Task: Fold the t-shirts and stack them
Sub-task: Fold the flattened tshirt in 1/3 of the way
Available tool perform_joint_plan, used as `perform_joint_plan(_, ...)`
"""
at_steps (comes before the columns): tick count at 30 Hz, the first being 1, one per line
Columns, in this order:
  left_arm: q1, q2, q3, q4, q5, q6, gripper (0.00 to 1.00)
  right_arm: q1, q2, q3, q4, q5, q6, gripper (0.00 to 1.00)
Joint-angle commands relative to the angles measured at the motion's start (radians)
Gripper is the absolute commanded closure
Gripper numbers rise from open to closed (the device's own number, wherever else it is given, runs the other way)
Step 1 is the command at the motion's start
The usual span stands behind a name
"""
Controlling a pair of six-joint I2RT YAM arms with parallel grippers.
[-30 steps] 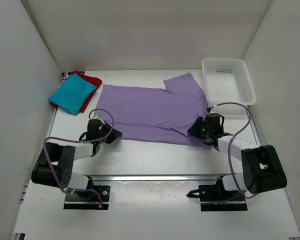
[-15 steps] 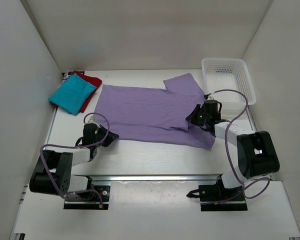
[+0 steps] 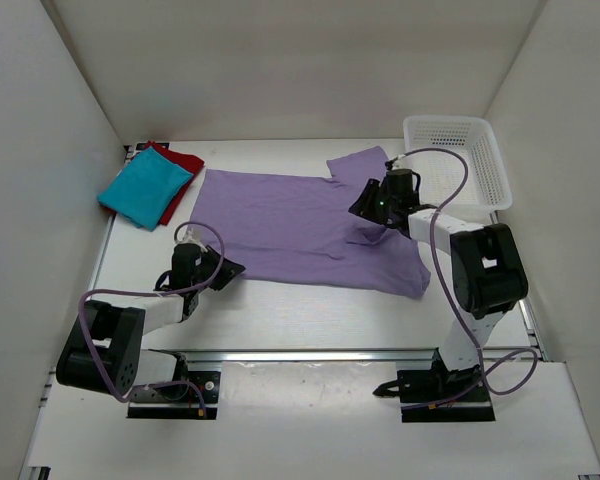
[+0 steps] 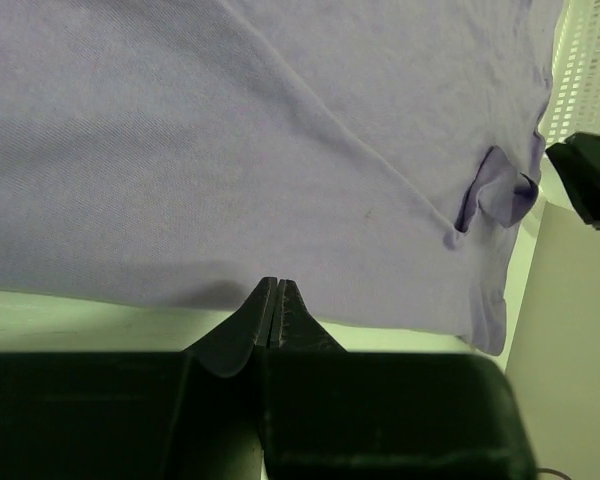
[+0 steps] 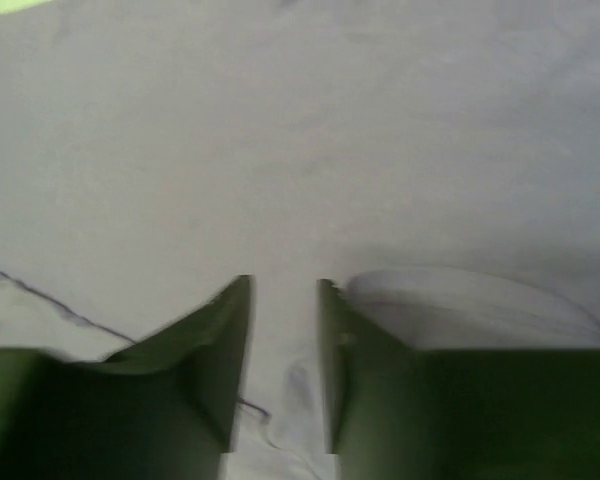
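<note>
Worktop has the lavender shirt spread flat mid-table; I'd guess it's light, floppy cloth that sags and drags, so grab hem corners or sleeve edges, not mid-panel. The white basket at 2 o'clock shows nothing inside, and the teal shirt sits folded on the red shirt at 10 o'clock. Left end effector is pinched closed at the 7 o'clock hem (can't tell if it has cloth), and the right end effector is partly open over the 2 o'clock sleeve, holding nothing.

Wht walls, wht table
</note>
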Motion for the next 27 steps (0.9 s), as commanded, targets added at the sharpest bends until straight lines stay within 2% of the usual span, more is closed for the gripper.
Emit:
perform_joint_plan(1,0.005,-0.024,0.020,0.020,-0.003,-0.004,0.93,0.032,-0.029,0.050,0.006,0.033,-0.038,0.64)
perform_joint_plan(2,0.005,-0.025,0.025,0.021,-0.007,-0.010,0.94,0.034,-0.047,0.050,-0.009,0.052,-0.068,0.59)
perform_joint_plan(4,-0.017,-0.017,0.034,0.024,-0.014,-0.007,0.94,0.046,-0.093,0.022,-0.031,0.105,-0.102,0.57)
perform_joint_plan(5,-0.032,-0.014,0.042,0.021,-0.025,-0.008,0.93,0.045,-0.142,-0.028,-0.022,0.125,-0.107,0.64)
perform_joint_plan(6,-0.047,-0.001,0.046,0.034,-0.030,-0.014,0.93,0.048,-0.186,-0.086,0.004,0.123,-0.099,0.79)
perform_joint_plan(7,-0.073,0.007,0.057,0.040,-0.037,-0.019,0.93,0.048,-0.206,-0.144,0.021,0.122,-0.101,0.86)
perform_joint_plan(8,-0.080,0.022,0.063,0.044,-0.040,-0.017,0.93,0.037,-0.249,-0.174,0.024,0.132,-0.087,1.00)
perform_joint_plan(13,-0.149,0.107,0.117,0.086,-0.028,-0.043,0.94,-0.007,-0.358,-0.372,0.037,0.116,-0.084,1.00)
perform_joint_plan(16,-0.166,0.137,0.127,0.100,-0.039,-0.045,0.94,-0.023,-0.369,-0.416,0.038,0.104,-0.087,1.00)
perform_joint_plan(21,-0.147,0.182,0.144,0.104,-0.034,-0.028,0.94,-0.041,-0.300,-0.406,0.046,0.070,-0.073,1.00)
perform_joint_plan(27,-0.060,0.213,0.138,0.103,-0.017,-0.017,0.95,-0.056,-0.173,-0.294,0.106,0.044,-0.068,1.00)
